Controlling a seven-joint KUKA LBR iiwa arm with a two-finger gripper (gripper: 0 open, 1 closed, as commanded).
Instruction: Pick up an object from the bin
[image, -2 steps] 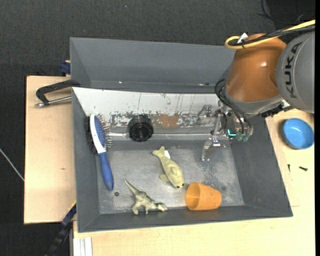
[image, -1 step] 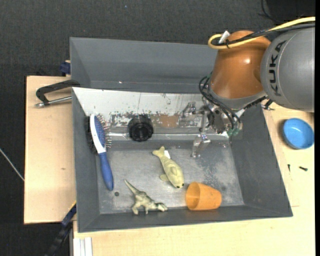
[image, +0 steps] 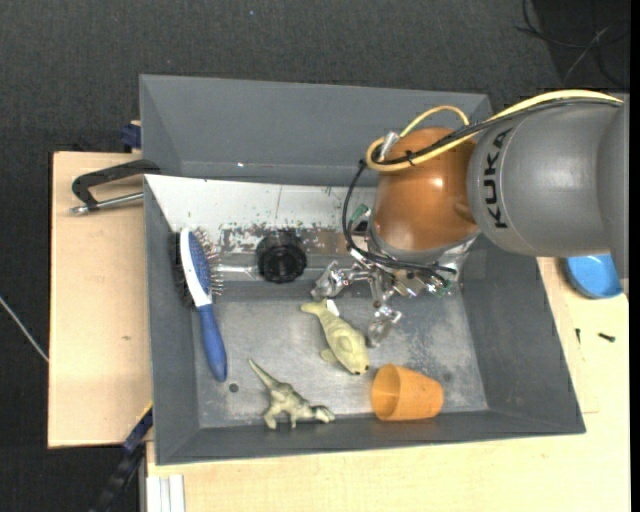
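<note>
Dark carpet surrounds a pale wooden board (image: 95, 300), and on the board sits the grey metal bin (image: 300, 130) with its sloping walls, taking up the middle of the frame.

From the right edge the arm's thick grey link (image: 560, 180) reaches in over the bin's upper right corner. It ends in a rounded orange cover (image: 425, 195) with a yellow cable (image: 420, 130) looped across its top. Below the cover, the metal gripper (image: 362, 298) hangs over the floor of the bin, a little right of centre. Whether it is open or closed cannot be told from this angle, nor whether it has hold of anything.

Nearest to it is a pale yellow toy fish (image: 340, 340), lying slantwise on the floor just below and left of the gripper, with its tail toward the upper left and its thicker end toward the lower right. Just beyond that thicker end, toward the lower right, an orange cup (image: 405, 392) lies on its side near the bin's lower wall. A pale yellow toy dinosaur (image: 290, 402) lies to the cup's left, also along the lower edge of the floor. A black round ring-like piece (image: 282, 257) rests against the upper wall, left of the gripper. Along the left wall lies a hairbrush (image: 205, 305) with a blue handle, its bristled head toward the top of the frame, well apart from the gripper.
</note>
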